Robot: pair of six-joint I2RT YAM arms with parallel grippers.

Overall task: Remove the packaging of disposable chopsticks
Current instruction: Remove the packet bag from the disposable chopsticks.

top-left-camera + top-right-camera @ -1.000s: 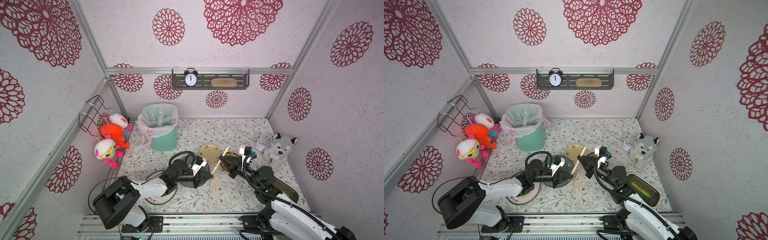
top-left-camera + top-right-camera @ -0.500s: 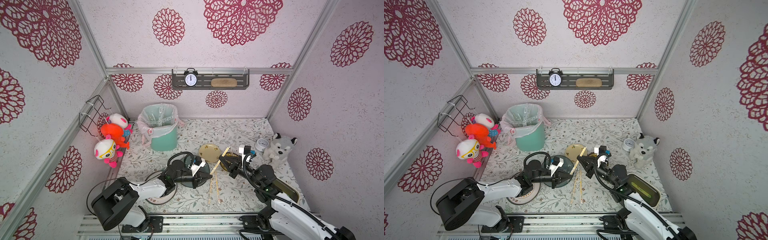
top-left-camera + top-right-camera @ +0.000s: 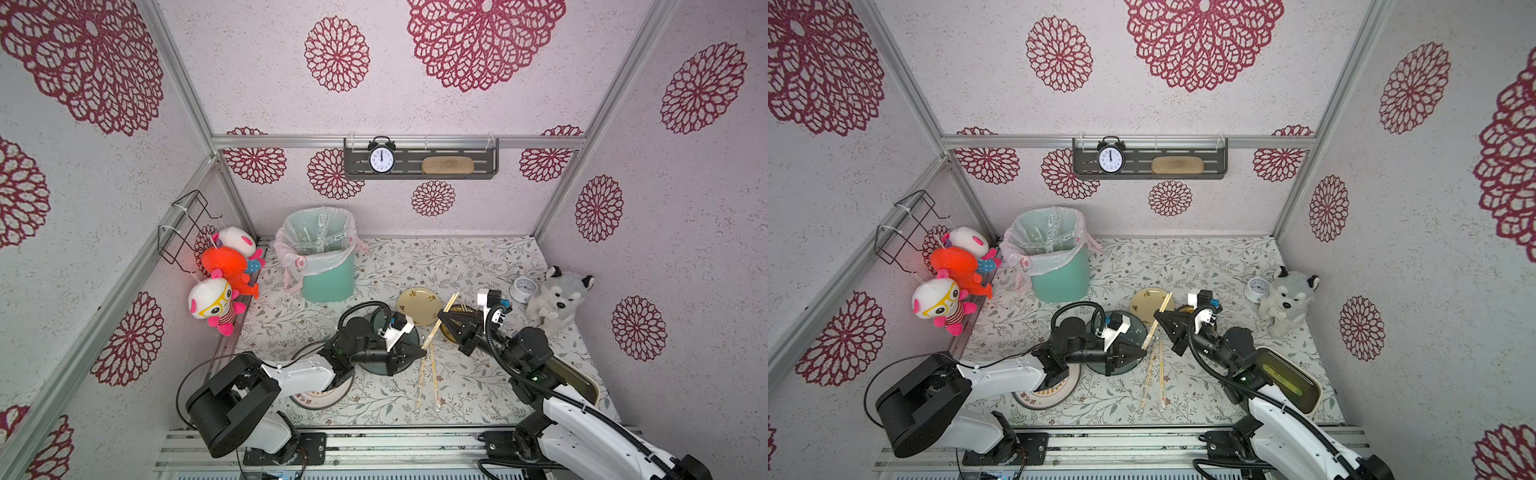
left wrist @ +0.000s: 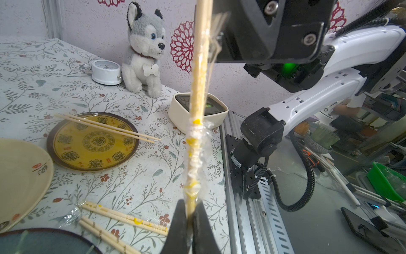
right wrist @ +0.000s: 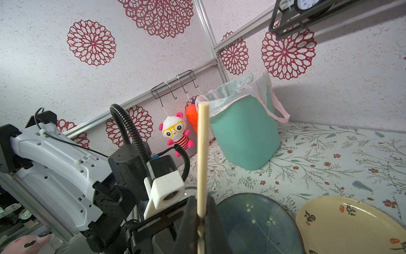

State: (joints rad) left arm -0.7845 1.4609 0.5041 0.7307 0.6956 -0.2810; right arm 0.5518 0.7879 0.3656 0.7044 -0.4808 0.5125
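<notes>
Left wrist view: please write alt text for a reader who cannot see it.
The left arm's jaws, shut, pinch the near end of a chopstick pair whose clear sleeve is crumpled along it; the right arm's jaws grip it farther along. Behind, bare chopsticks lie across a yellow plate near a husky plush.

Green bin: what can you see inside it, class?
A pinkish bag lines the green bin; crinkled clear wrappers lie in it, one showing a white label. The bin's bottom is covered.

Bare tabletop (image 3: 449, 266) behind cream plate (image 3: 419, 305)
</notes>
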